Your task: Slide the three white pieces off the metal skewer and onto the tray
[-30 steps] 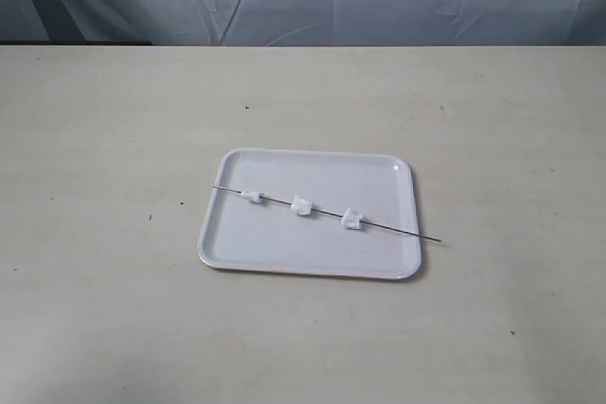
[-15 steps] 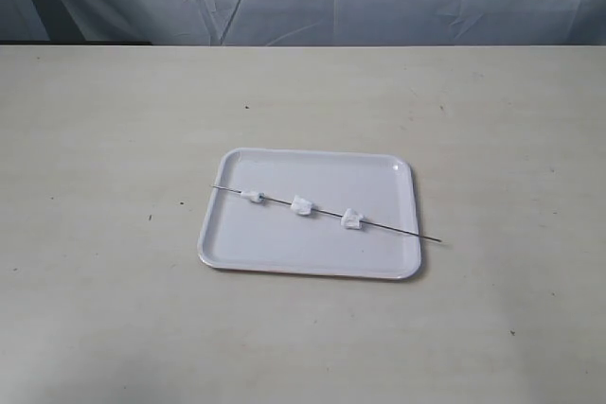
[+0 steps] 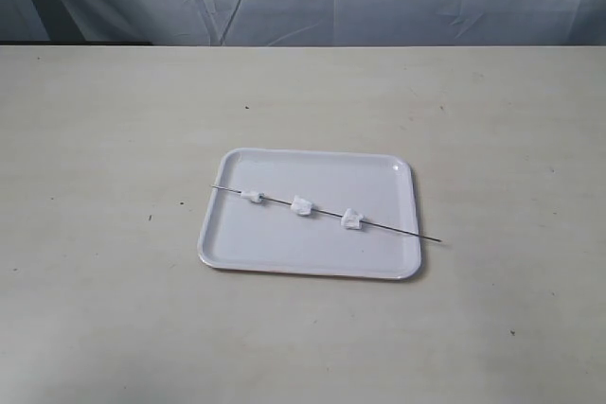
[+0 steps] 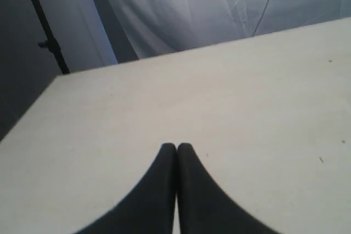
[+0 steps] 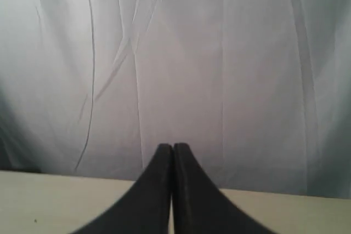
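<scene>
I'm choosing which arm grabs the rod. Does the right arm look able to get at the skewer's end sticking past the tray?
Likely yes: the metal skewer overhangs the tray on that arm's side, with nothing near its end. The right gripper is shut and outside the exterior view, so it must open.

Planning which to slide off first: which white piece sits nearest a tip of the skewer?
The leftmost piece in the exterior view: only a short bare bit of skewer passes it; the rightmost has a far longer stretch.
</scene>
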Controlling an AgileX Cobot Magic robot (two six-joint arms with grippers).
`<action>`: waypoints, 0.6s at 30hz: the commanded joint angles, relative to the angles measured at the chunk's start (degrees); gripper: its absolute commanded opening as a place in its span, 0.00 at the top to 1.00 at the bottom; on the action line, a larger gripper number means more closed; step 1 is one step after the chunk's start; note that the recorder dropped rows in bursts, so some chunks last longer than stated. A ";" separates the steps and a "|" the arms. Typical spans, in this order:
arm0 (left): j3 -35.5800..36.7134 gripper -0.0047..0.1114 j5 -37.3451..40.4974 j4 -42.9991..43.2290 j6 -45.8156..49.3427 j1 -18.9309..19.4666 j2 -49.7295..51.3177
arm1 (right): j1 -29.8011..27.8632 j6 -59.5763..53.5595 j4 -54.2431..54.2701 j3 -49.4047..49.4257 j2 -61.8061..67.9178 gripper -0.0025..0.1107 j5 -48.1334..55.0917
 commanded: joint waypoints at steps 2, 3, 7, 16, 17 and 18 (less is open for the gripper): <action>0.25 0.96 -12.43 -10.97 -3.74 0.18 -0.26 | 4.32 0.16 -2.03 -3.08 10.26 0.98 6.52; 0.25 0.96 -13.60 -12.19 -3.74 0.18 -0.26 | 5.51 0.16 -2.03 -3.54 12.15 0.98 7.32; 0.25 0.96 -18.38 -12.70 -4.17 0.18 -0.26 | 10.62 -1.14 -2.03 -6.65 19.17 0.98 12.26; 0.25 0.96 -9.43 -19.70 -4.57 -0.05 0.22 | 20.16 -14.94 2.56 -16.92 32.90 0.98 30.06; 0.25 0.96 -10.15 -20.46 -4.57 -0.29 0.93 | 20.67 -17.60 4.65 -17.57 34.05 0.97 30.83; 0.25 0.96 -10.73 -21.70 -4.57 -0.43 1.68 | 21.16 -21.09 7.56 -18.22 35.48 0.95 31.21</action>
